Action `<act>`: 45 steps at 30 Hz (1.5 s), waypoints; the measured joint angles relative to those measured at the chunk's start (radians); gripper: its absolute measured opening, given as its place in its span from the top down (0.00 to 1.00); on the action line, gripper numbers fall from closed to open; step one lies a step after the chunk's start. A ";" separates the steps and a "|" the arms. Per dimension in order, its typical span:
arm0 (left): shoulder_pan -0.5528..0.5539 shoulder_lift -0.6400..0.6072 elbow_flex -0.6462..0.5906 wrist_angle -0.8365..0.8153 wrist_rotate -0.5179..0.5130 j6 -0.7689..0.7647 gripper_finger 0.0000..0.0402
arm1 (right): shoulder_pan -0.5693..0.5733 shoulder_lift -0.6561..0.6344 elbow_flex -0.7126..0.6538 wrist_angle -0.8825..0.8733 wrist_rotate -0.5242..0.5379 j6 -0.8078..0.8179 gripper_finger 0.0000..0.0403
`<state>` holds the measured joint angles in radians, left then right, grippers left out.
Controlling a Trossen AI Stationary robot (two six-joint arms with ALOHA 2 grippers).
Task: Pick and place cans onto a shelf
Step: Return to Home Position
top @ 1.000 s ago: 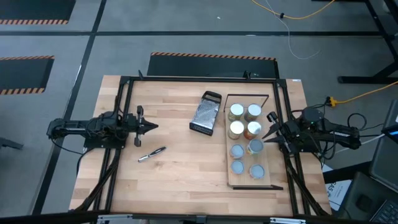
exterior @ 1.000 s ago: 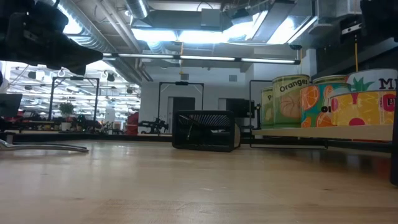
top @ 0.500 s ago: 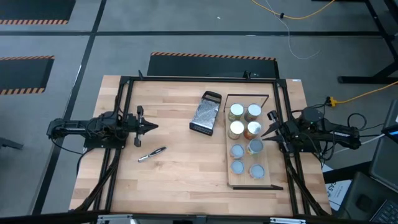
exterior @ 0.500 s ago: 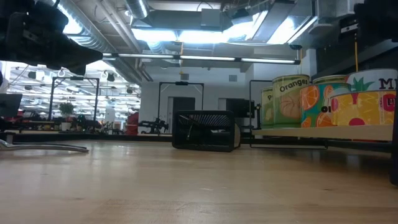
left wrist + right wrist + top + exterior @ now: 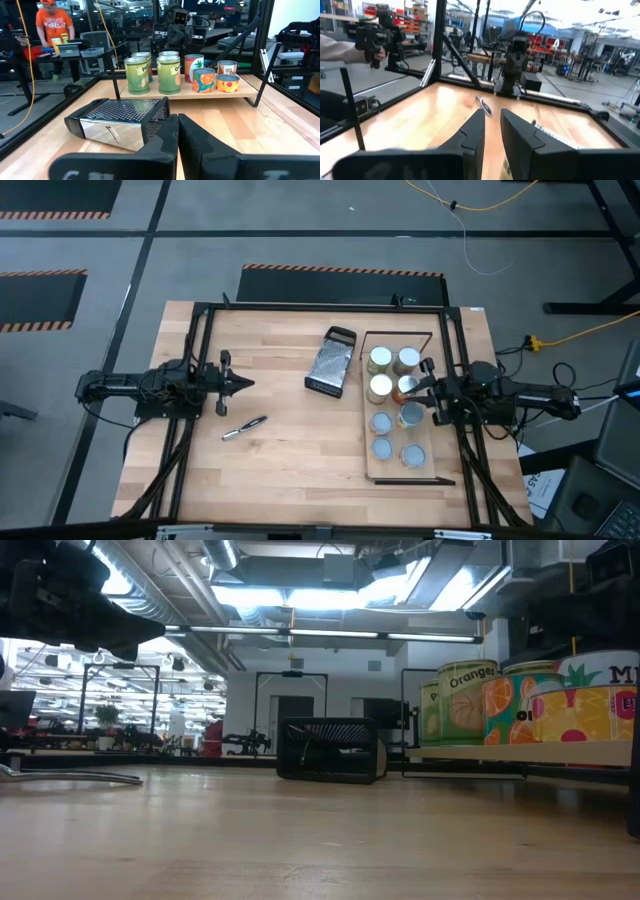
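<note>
Moved: compared with one second ago, the right arm has straightened. The right gripper (image 5: 425, 387) has shifted toward 9 o'clock and is now over the edge of the shelf (image 5: 396, 472). The left arm has not moved.
High view: the shelf lies at 3 o'clock on the table (image 5: 280, 470), and all the cans (image 5: 381, 423) stand on it in two rows. The grater (image 5: 330, 363) lies near 12 o'clock from the table's middle, and the pen-like tool (image 5: 244, 427) at 8 o'clock. The left gripper (image 5: 245, 384) waits at 9 o'clock.
Low view: the cans stand upright on the raised shelf and show fruit labels. I judge them stiff, smooth on the side and rather heavy if full. The best hold is across the round wall at mid height, but they stand close together, so there is little room for fingers.
Left wrist view: I count eight cans, four in front and four behind, the same as the eight tops seen from above. There is one shelf and one grater. The left gripper's fingers are pressed together and hold nothing. A person (image 5: 49, 25) stands far behind the table.
Right wrist view: the right gripper's fingers are a little apart with nothing between them. No can is in its grasp.
</note>
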<state>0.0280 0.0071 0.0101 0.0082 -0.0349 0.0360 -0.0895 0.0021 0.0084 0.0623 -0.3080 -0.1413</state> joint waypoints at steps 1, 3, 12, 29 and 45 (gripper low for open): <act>0.000 0.000 0.000 0.000 0.000 0.000 1.00 | 0.000 0.003 -0.002 0.001 0.001 0.001 0.83; 0.000 0.000 0.000 0.000 0.000 0.000 1.00 | 0.000 0.008 -0.001 0.010 0.001 0.000 0.83; 0.000 0.000 0.000 0.000 0.000 0.000 1.00 | 0.000 0.008 -0.001 0.006 0.001 0.005 0.83; 0.000 0.000 0.000 0.000 0.000 0.000 1.00 | 0.000 0.009 -0.001 0.004 0.001 0.084 0.83; 0.000 0.000 0.000 0.000 0.000 0.000 1.00 | 0.000 0.011 0.000 0.004 0.019 0.104 0.83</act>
<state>0.0280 0.0074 0.0101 0.0082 -0.0353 0.0360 -0.0895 0.0128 0.0084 0.0663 -0.2893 -0.0371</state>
